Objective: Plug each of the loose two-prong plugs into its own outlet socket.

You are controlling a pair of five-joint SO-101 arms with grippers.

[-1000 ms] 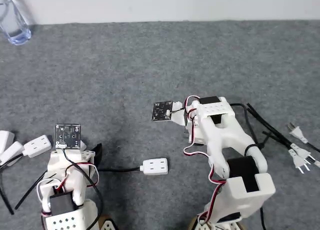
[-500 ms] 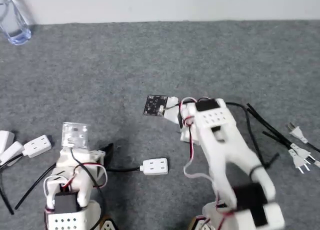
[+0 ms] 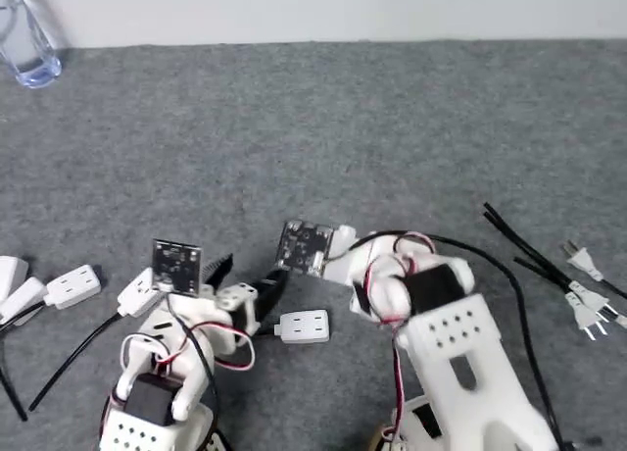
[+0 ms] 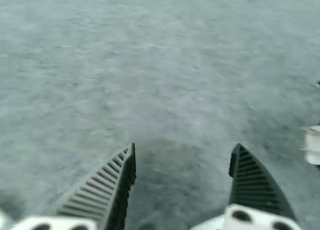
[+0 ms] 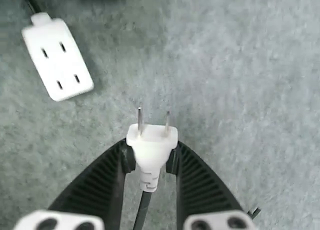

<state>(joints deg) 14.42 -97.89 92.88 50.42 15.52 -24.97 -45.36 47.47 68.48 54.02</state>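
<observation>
Landmark: white outlet block [image 3: 304,325], lying flat on the grey carpet [image 3: 411,127] w/ slots facing up. R gripper [image 5: 151,149] is clamped on a white two-prong plug [image 5: 151,140], fingers pinching the plug body from both sides. The prongs point out ahead and the black cord [image 5: 142,210] trails back btw the fingers. The plug is held near the outlet block but apart from it, w/ the prongs not lined up on any slot pair (the block sits off to one side of them). L gripper [image 4: 185,152] has its fingers spread wide apart w/ nothing btw them, over bare carpet. In the high view it sits just left of the outlet block, not touching it. A 2nd outlet block [image 3: 73,285] lies well left of the landmark. The loose plugs [image 3: 588,309] lie well right of it, black cables [image 3: 509,240] running past them. A clear bottle [image 3: 24,39] stands far beyond the landmark, at the back-left corner.
</observation>
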